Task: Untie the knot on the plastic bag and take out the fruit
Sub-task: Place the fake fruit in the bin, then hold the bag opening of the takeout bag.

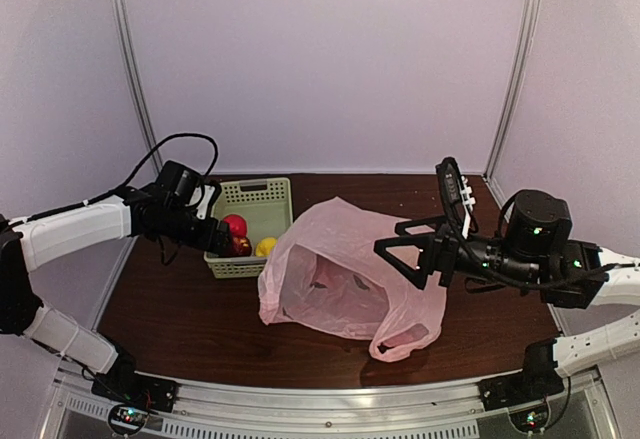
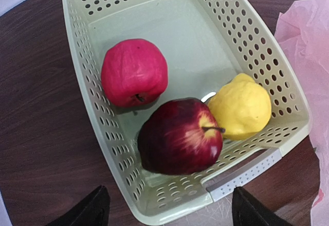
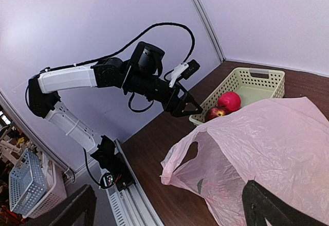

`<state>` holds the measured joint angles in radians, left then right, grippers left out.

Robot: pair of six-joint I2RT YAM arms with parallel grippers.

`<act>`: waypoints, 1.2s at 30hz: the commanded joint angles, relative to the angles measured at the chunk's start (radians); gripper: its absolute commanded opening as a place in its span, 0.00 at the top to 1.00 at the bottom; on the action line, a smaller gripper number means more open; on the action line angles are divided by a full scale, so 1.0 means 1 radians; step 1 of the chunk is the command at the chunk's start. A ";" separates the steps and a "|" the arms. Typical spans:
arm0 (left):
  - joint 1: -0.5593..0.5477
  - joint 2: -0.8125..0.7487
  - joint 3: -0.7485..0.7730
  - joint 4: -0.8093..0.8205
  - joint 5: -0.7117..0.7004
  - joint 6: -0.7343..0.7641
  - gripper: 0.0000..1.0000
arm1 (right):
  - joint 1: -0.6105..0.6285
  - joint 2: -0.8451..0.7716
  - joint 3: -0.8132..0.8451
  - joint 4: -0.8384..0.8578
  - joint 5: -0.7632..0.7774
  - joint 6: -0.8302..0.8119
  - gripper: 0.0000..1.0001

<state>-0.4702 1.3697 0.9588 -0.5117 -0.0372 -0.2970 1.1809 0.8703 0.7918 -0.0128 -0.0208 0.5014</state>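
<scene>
**Plastic bag untied, fruit partly out**

Top view: bag gapes at table centre, basket toward the far left corner. My left gripper and right gripper are both spread, empty.
Left wrist: three fruit in the basket.
Right wrist: bag mouth open, contents unclear. I judge emptying unfinished.

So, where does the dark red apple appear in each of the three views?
Top external: the dark red apple sits left of centre, inside the basket.
Left wrist: the apple lies low in the centre.
Right wrist: the apple is right of centre.
Shared landmark: the basket, holding it in all three.
</scene>
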 commanded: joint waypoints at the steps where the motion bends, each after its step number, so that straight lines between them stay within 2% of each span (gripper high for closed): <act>1: 0.010 -0.004 -0.010 0.019 0.009 0.009 0.16 | -0.004 0.004 -0.005 -0.009 0.011 0.004 0.00; 8: 0.010 -0.087 -0.005 0.022 0.035 0.013 0.14 | -0.004 0.005 -0.003 -0.017 0.016 0.003 0.00; 12: 0.009 -0.168 -0.004 0.036 0.180 0.029 0.13 | -0.004 0.022 0.004 -0.039 0.016 0.000 0.00; 15: 0.000 -0.234 -0.014 0.055 0.346 0.027 0.12 | -0.004 0.047 0.014 -0.067 0.035 -0.002 0.00; 18: -0.032 -0.306 -0.034 0.083 0.479 0.008 0.13 | -0.001 0.075 0.021 -0.085 0.028 -0.004 0.00; 20: -0.068 -0.364 -0.063 0.112 0.520 -0.025 0.12 | 0.001 0.093 0.019 -0.082 0.024 -0.003 0.00; 24: -0.167 -0.420 -0.140 0.194 0.561 -0.117 0.11 | 0.006 0.116 0.009 -0.053 0.023 0.004 0.00; 29: -0.309 -0.391 -0.222 0.286 0.526 -0.203 0.10 | 0.011 0.134 0.007 -0.022 0.023 0.007 0.00; 36: -0.341 -0.321 -0.243 0.336 0.466 -0.220 0.12 | 0.017 0.133 0.008 -0.031 0.028 0.006 0.00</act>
<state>-0.8047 1.0317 0.7177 -0.2756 0.4595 -0.4862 1.1896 1.0050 0.7937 -0.0521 -0.0109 0.5018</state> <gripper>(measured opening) 0.885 0.997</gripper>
